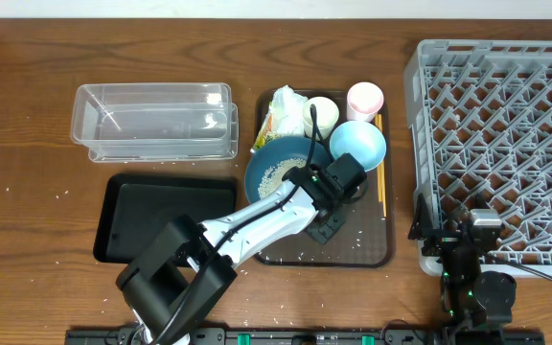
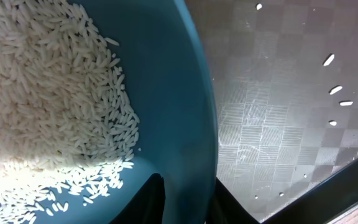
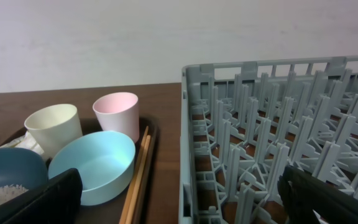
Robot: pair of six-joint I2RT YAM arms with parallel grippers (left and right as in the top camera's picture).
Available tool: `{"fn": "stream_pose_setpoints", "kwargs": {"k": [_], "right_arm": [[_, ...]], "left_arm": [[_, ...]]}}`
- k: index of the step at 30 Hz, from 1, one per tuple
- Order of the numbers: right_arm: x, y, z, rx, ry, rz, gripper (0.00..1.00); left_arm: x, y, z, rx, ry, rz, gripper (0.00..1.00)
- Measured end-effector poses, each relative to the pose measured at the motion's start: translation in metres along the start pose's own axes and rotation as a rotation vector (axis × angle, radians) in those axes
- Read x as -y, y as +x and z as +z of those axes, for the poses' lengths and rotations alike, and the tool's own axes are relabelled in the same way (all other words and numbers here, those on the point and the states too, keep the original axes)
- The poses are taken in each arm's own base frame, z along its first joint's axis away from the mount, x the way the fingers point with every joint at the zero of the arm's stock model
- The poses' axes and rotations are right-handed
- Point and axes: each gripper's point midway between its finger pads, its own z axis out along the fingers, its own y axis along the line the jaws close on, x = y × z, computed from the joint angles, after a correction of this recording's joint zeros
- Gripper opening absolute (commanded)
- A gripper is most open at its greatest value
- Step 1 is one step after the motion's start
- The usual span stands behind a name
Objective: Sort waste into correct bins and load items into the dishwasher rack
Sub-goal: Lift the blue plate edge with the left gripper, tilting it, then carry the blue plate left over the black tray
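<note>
Your left gripper has its jaws drawn in narrow over the rim of the deep-blue bowl. One dark finger sits against the glossy inner wall and the other lies outside. The rim runs between them, and they are still closing on the bowl's right edge. The bowl is smooth, round and deep-walled, and it lies on the left half of the brown serving tray, whose surface is matt with a finely ribbed chequer pattern. The rice grains, long, slim and white, are heaped in the bowl's hollow just inside the rim. A few strays lie on the tray surface beyond it.

Along the tray's far edge you have the yellow-green wrapper, crinkled, with print too small to read. Next to it stand the white cup and the pink cup, both plain and tapered. The light-blue bowl, smooth and round, sits just in front of the cups and close beside the deep-blue one. Two wooden chopsticks lie along the tray's right edge.

Toward the table's left side, the clear tub, rectangular with rounded corners, lies behind the shallow black tray. The grey rack, a plastic lattice with upright pegs, fills the table's right side. Your right gripper stands at the rack's near-left corner with its jaws spread wide, holding nothing
</note>
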Motion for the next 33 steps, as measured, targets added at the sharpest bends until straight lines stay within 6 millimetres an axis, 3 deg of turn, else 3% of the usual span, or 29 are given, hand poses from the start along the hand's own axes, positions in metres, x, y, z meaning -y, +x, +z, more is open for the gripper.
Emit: {"fn": "stream_pose_setpoints", "kwargs": {"k": [8,15,24,33], "right_arm": [[0.000,0.000,0.000,0.000,0.000,0.000,0.99],[0.000,0.000,0.000,0.000,0.000,0.000,0.99],[0.000,0.000,0.000,0.000,0.000,0.000,0.99],[0.000,0.000,0.000,0.000,0.000,0.000,0.99]], "left_arm": [[-0.001,0.008,-0.005,-0.026,-0.007,0.002,0.13],[0.000,0.005,-0.033,0.030,-0.004,0.005,0.06],[-0.001,0.003,-0.057,0.081,-0.002,-0.021,0.06],[0.002,-0.005,-0.100,0.211,0.022,-0.026,0.06]]}}
